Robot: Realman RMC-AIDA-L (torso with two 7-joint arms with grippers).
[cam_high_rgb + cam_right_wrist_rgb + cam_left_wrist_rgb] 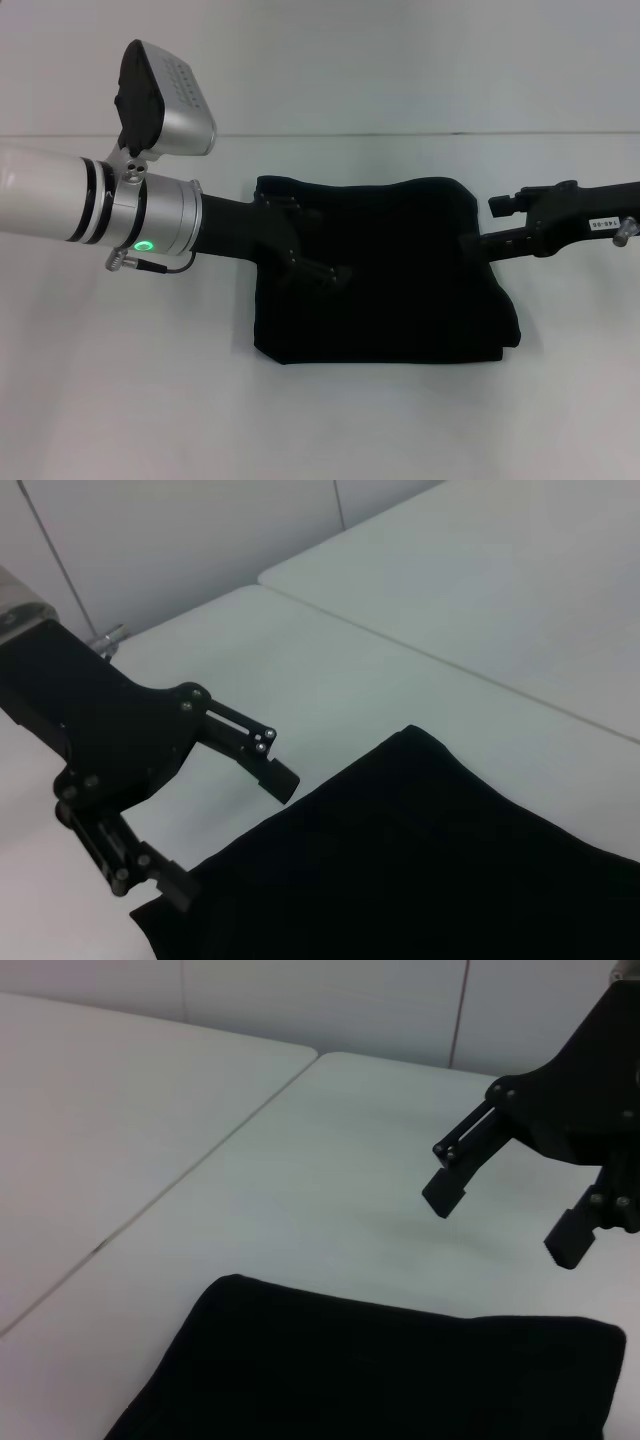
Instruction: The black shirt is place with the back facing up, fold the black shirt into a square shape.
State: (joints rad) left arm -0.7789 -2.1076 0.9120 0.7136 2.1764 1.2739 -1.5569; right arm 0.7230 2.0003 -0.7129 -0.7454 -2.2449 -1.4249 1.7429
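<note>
The shirt [390, 275] lies folded into a rough rectangle on the white table [320, 420], near the middle of the head view, its plain black cloth showing and no lettering visible. Its far edge runs fairly straight, while the near right corner bulges outward a little.

The left gripper [315, 240] reaches in from the left over the shirt's left part; its dark fingers blend with the cloth in the head view. The right wrist view shows this gripper [235, 830] more clearly against the pale table: its two fingers are spread apart and grasp nothing, one fingertip [283, 780] above bare table just off the shirt's [430, 860] edge, the other by the shirt's corner.

The right gripper [485, 225] comes in from the right at the shirt's right edge. In the left wrist view this gripper [505, 1220] hangs over bare table just beyond the far edge of the shirt [380, 1370], its fingers likewise parted and empty; one fingertip [443, 1197] is clearly off the cloth.

A seam [200, 1155] between two tabletop panels runs across the table beyond the shirt.
</note>
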